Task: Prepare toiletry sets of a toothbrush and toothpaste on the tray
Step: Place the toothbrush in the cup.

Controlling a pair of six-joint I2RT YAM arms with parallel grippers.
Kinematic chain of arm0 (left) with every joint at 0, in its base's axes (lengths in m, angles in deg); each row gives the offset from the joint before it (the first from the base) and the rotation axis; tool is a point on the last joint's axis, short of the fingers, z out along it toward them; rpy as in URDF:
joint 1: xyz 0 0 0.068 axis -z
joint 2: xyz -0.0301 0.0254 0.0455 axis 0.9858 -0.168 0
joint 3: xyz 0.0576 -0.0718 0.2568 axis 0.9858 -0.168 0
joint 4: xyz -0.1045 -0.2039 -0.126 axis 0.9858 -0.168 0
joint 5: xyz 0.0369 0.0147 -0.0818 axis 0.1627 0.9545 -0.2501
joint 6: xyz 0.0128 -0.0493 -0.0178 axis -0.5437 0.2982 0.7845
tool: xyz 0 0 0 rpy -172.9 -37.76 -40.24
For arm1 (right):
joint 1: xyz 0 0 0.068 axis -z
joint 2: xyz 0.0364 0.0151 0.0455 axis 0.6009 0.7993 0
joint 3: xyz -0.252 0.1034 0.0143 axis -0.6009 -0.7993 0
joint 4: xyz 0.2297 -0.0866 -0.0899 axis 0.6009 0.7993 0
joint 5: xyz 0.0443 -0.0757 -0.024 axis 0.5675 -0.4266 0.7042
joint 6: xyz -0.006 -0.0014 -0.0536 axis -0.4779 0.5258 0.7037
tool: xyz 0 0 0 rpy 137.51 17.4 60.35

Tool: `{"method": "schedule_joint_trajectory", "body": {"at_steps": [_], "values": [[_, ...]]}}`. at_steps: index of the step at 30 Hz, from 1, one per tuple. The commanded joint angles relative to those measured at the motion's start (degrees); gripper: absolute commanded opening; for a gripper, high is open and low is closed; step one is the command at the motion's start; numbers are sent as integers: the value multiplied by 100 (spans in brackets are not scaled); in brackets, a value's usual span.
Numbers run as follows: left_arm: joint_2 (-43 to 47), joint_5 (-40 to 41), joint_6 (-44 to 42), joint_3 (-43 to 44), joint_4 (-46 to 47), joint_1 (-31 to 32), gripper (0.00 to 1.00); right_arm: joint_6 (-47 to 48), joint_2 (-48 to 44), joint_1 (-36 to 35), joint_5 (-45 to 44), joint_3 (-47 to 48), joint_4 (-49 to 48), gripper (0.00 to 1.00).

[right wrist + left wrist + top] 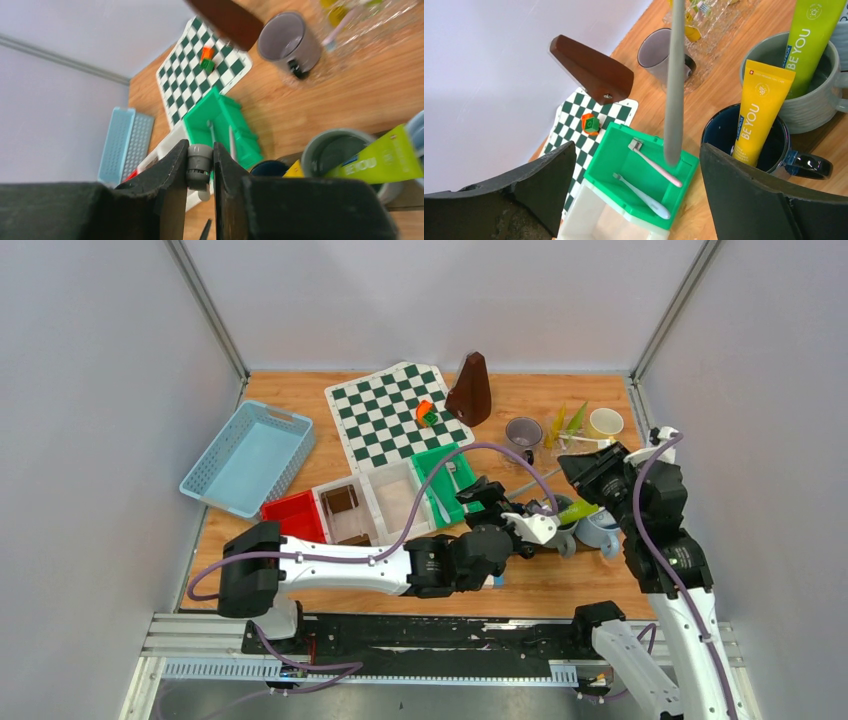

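Observation:
A grey toothbrush [674, 85] hangs upright between the wide-apart fingers of my open left gripper [636, 150], touching neither. My right gripper [200, 150] is shut on its top end [199, 167]. Just right of it stand a dark blue mug [774, 150] with a yellow tube [759, 110] and a grey-green mug [819, 100] with a green tube [811, 35]. The clear tray [575, 445] lies behind at the back right, with a pale yellow mug [605, 423] and tubes on it. A grey mug [523, 432] stands at its left end. In the top view the grippers are apart, with the grey toothbrush spanning the gap.
A green bin [624, 165] holds a pink and a whitish toothbrush, with white [395, 502] and red [295, 515] bins beside it. A chessboard [390, 410], a brown wedge-shaped block [470, 390] and a light blue basket [248, 458] lie further back and left.

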Motion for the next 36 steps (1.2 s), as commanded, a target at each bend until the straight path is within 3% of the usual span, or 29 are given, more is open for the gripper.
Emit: {"method": "schedule_joint_trajectory", "body": {"at_steps": [1, 8, 15, 25, 36], "values": [[531, 19, 653, -154, -1, 16, 100, 833, -197, -20, -1353, 416, -82, 0], [1129, -493, 2019, -478, -641, -254, 100, 1566, -543, -21, -2915, 404, -70, 0], [1573, -1071, 3271, -802, -1333, -789, 100, 1854, -793, -18, -3692, 120, -70, 0], [1689, -1221, 4649, -901, -2207, -1361, 100, 1589, -781, -18, -3362, -534, -15, 0], [1741, -1351, 5140, -1000, -2501, -1592, 100, 1000, -384, -12, -2470, -1187, -217, 0]]}}
